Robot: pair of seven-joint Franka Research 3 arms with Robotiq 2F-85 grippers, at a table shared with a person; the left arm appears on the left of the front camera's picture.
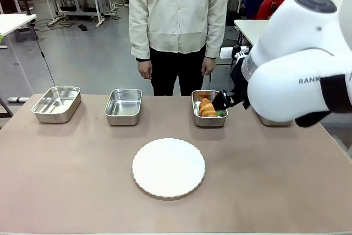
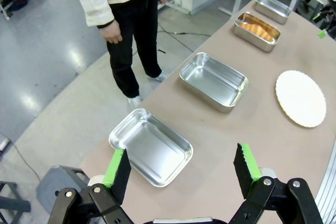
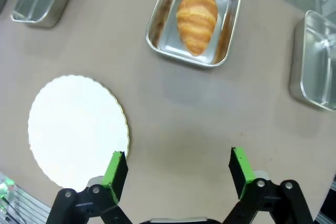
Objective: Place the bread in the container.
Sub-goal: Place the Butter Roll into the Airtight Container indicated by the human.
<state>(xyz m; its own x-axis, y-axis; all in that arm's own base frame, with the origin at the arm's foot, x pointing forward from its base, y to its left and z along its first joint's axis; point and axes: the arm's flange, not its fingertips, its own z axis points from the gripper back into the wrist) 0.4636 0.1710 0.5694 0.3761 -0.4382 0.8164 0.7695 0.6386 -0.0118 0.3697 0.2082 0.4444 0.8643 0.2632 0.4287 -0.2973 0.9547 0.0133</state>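
The bread [image 3: 197, 17] is lying inside the container [image 3: 159, 39] at the upper middle of the right wrist view, lengthwise along the tray floor, so the placing looks done. The right pincer [image 3: 177, 167] is standing wide at the bottom of that frame, holding nothing, over bare bench [image 3: 210, 108] below the tray. The left pincer [image 2: 182, 169] is also gaping wide and empty at the bottom of its own view, above the near corner of the bench.

The risk from here, as I judge it, is in the pull-back. In the front view the right arm [image 1: 300, 59] is looming large at the right, its dark wrist parts sitting close to the tray's right rim; a careless sweep could be clipping the rim and sliding the light tray or tipping the croissant out. The white plate [image 3: 76, 129] at the lower middle could be nudged the same way.

In the front view, the two trays [image 1: 56, 104] [image 1: 123, 106] at upper left are sitting empty. The fourth tray [image 3: 315, 61], at the right edge of the right wrist view, is cut off by the frame; what shows of it looks bare.
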